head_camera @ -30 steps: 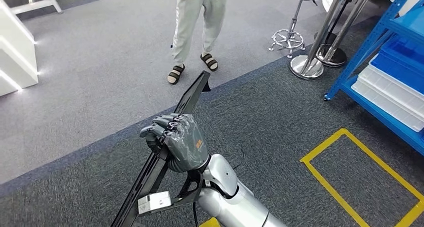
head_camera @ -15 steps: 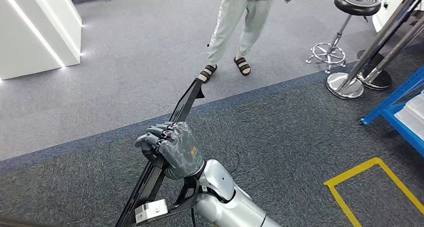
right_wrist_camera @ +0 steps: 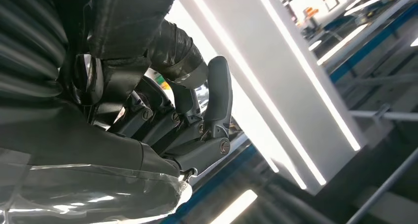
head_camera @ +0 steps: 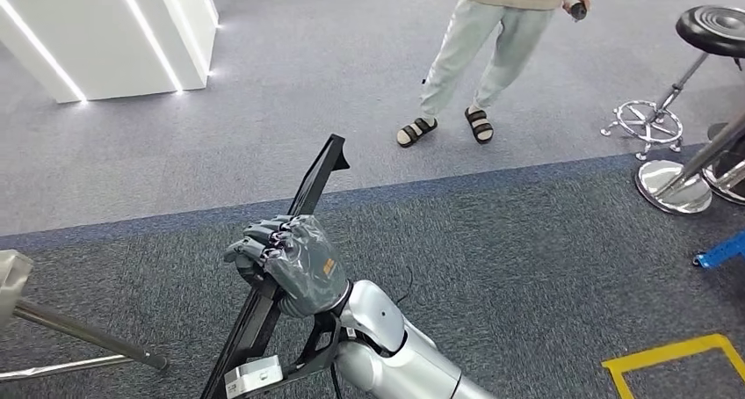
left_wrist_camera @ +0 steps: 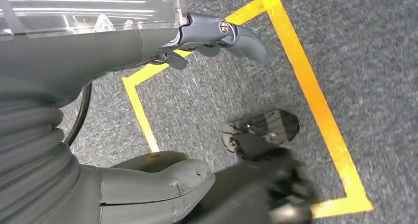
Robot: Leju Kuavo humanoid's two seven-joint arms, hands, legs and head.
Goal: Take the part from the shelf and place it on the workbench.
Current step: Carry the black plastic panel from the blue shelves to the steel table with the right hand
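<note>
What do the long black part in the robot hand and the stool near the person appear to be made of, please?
The black part looks like matte black plastic or painted metal: a thin, straight, dull bar; which one is unclear. The right robot hand grips it. The stool seems to have a black padded seat on a shiny chromed metal post and base, which reflect light.

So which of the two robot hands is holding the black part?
The right hand: it grips the long black part. The left hand holds nothing.
</note>
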